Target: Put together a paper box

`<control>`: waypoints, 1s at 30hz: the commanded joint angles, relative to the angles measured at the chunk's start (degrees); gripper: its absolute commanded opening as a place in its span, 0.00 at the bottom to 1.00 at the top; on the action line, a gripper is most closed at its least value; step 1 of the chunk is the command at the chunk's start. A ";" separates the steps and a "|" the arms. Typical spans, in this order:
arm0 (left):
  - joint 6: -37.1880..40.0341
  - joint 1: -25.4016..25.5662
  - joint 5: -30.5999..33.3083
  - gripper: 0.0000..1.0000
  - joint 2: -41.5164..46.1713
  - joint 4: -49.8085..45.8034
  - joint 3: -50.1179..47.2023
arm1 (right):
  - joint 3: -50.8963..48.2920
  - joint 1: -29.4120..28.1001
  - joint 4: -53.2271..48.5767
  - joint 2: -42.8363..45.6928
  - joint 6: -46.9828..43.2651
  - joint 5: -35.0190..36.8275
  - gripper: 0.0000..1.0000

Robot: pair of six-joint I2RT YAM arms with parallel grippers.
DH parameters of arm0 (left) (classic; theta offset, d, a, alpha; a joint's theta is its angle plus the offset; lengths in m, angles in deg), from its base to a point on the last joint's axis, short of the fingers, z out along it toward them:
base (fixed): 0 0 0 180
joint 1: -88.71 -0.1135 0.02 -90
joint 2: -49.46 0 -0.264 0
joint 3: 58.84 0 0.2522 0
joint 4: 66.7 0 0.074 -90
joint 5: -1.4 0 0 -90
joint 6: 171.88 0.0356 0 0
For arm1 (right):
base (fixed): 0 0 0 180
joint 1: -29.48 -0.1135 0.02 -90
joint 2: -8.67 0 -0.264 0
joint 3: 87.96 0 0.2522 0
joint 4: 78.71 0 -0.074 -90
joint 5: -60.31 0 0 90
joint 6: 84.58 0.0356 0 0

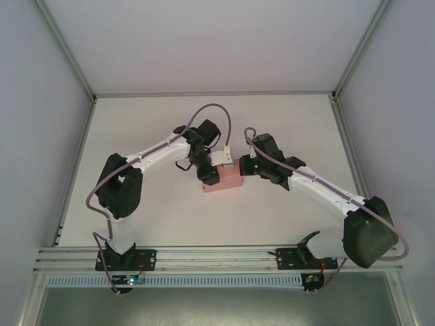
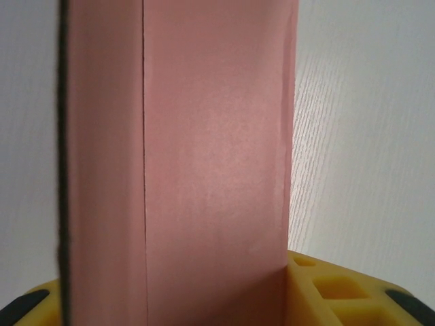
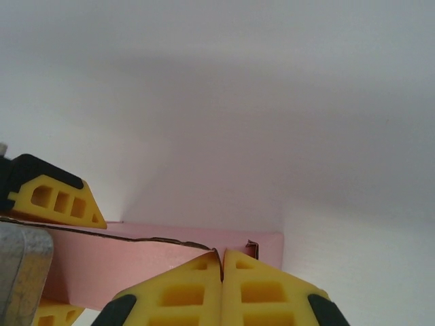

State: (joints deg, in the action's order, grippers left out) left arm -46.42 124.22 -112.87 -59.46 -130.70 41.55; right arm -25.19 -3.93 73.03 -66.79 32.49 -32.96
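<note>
The paper box (image 1: 224,180), plain pink card, sits mid-table between both arms. My left gripper (image 1: 209,172) is at its left end. In the left wrist view the paper box (image 2: 211,163) fills the space between the jaws, with the right yellow finger (image 2: 326,288) pressed against its side. My right gripper (image 1: 242,168) is at the box's right end. Its fingertips (image 3: 197,288) meet at the right gripper (image 3: 221,258), pinching a thin card edge of the paper box (image 3: 136,261). The left gripper's yellow fingers (image 3: 58,198) straddle the box from either side.
The white table (image 1: 156,210) is bare around the box. Grey enclosure walls and an aluminium frame (image 1: 81,136) border it on the left, right and back. Purple cables (image 1: 217,109) loop above both wrists.
</note>
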 commanded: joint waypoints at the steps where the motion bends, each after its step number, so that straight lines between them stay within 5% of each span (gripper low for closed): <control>1: -0.59 0.16 0.81 0.47 -1.81 2.34 -0.85 | -2.64 -3.79 4.24 1.29 -3.29 -2.39 0.00; 13: -4.18 0.22 2.30 0.61 0.08 7.17 -1.20 | -16.85 -5.85 18.55 5.23 -8.76 3.08 0.00; 26: -11.16 0.13 4.91 0.78 4.96 12.14 -2.00 | -18.99 -9.82 20.93 5.75 -7.11 11.56 0.00; 27: -11.78 0.05 5.40 0.81 5.58 12.21 -2.05 | -18.68 -9.99 20.59 5.99 -7.06 11.96 0.00; 28: -13.08 0.09 6.32 1.00 6.52 12.84 -2.23 | -18.37 -10.01 20.10 6.02 -6.99 12.18 0.00; 30: -15.26 0.09 7.23 1.00 8.62 13.92 -2.71 | -17.74 -10.26 19.31 5.94 -6.61 12.84 0.00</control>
State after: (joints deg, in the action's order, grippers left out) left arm -56.95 124.22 -107.50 -55.85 -123.80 38.86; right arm -42.87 -12.45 97.81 -60.58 25.39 -18.45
